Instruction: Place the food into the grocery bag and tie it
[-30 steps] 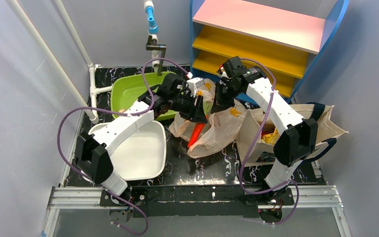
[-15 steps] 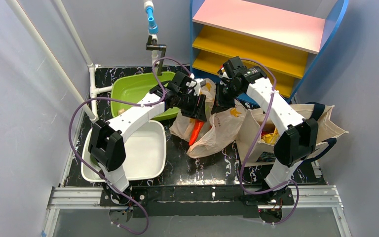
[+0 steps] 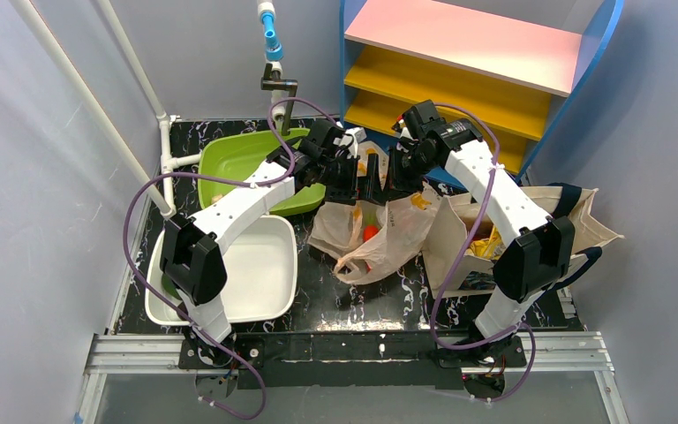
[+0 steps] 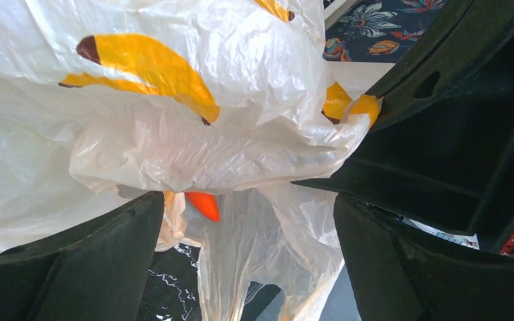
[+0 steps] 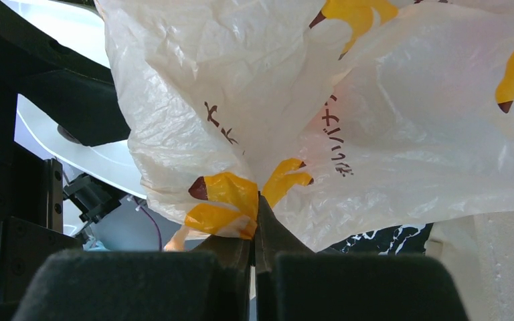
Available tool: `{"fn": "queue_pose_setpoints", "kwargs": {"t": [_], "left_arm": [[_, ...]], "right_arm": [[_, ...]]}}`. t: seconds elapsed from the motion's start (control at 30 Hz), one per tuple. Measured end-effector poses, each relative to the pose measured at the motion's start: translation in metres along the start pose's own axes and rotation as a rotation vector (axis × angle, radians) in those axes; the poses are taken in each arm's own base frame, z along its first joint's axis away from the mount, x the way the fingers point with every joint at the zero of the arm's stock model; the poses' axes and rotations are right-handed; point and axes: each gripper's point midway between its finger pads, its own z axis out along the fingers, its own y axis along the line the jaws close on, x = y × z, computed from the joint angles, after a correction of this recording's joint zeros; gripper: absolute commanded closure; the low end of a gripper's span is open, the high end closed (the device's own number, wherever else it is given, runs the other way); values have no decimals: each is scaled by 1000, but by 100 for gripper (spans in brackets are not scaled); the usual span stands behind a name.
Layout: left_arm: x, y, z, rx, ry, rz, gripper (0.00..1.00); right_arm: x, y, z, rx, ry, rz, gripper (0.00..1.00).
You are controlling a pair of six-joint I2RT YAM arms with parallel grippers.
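Observation:
The grocery bag [image 3: 387, 237] lies crumpled at mid-table, beige plastic with yellow banana marks. My right gripper [image 3: 399, 184] is shut on its upper edge; in the right wrist view the fingertips [image 5: 258, 200] pinch a fold of the bag [image 5: 375, 100]. My left gripper [image 3: 353, 184] hovers open just above the bag's mouth, beside the right gripper. Nothing sits between its fingers [image 4: 73, 267]; loose bag film [image 4: 174, 100] hangs in front of my left gripper [image 4: 246, 207]. The orange-red vegetable [image 3: 369, 232] lies inside the bag, and its tip [image 4: 204, 204] shows through the plastic. Other food is hidden.
A green tub [image 3: 238, 159] stands at the back left and a white tub [image 3: 256, 274] in front of it. A cream canvas tote [image 3: 583, 221] with something yellow inside stands at the right. A blue shelf unit [image 3: 468, 71] rises behind, beside a tap [image 3: 275, 84].
My left gripper opened and let go of the orange-red vegetable, which dropped deeper into the bag. That gripper also moved back. The right gripper kept its grip.

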Motion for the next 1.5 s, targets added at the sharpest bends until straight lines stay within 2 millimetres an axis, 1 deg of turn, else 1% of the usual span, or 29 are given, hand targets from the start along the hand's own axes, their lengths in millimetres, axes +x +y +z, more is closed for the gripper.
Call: {"fn": "queue_pose_setpoints", "kwargs": {"t": [0.17,0.27,0.33,0.4,0.5,0.57,0.63,0.67,0.73,0.77,0.83,0.9,0.97,1.03,1.13,1.27,1.37,1.43,1.5], "left_arm": [[-2,3,-5,-19,-11,-7,2],[-3,12,-17,-81,-33,-6,2],[-4,20,-32,-143,-63,-1,2],[-7,29,-52,-227,-115,2,2],[-15,40,-93,-344,-236,11,2],[-11,47,-123,-406,-308,19,2],[-2,57,-153,-474,-367,11,2],[2,61,-164,-500,-383,5,2],[14,78,-188,-588,-407,-30,2],[17,84,-194,-618,-409,-43,2],[29,103,-206,-704,-393,-86,2],[45,125,-217,-804,-356,-136,2],[64,147,-229,-910,-309,-195,5],[79,161,-240,-979,-272,-247,8],[103,183,-258,-1082,-219,-339,9],[135,203,-275,-1179,-161,-419,8],[154,217,-279,-1228,-105,-478,8],[161,225,-280,-1244,-72,-515,7],[163,233,-279,-1261,-38,-543,9]], "right_arm": [[0,1,0,-3,2,0,99],[1,1,0,-5,4,-1,99],[2,2,0,-6,5,-2,99],[2,3,0,-10,8,-2,99],[3,4,0,-15,11,-4,99],[3,5,0,-18,13,-4,99],[4,6,0,-23,16,-4,99],[4,6,0,-26,16,-4,99],[4,7,0,-29,19,-4,99],[4,7,0,-29,19,-4,99],[4,7,0,-32,21,-4,99],[5,8,0,-35,24,-4,99],[5,8,2,-38,30,-1,99],[6,8,3,-41,36,0,99],[7,9,4,-47,42,1,99],[8,10,4,-55,51,7,99],[12,9,7,-58,66,26,99],[15,7,11,-54,78,40,99],[19,4,14,-47,92,58,99]]}}
